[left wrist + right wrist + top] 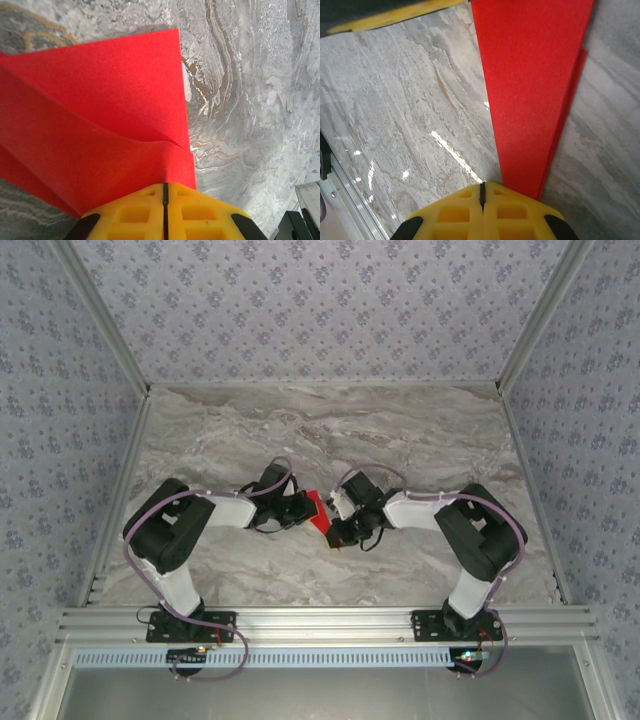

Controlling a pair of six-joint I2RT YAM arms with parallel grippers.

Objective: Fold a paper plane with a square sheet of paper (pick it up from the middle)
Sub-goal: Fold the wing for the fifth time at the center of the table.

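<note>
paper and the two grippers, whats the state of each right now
paper: partly folded, creased layers overlapping, pinched from both sides
left gripper: shut on the paper
right gripper: shut on the paper, on a narrow layered part

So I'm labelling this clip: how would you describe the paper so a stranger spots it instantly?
On the marble table, look at the middle, where the left gripper and the right gripper meet. Both pinch the folded paper, the only bright red thing there.
</note>
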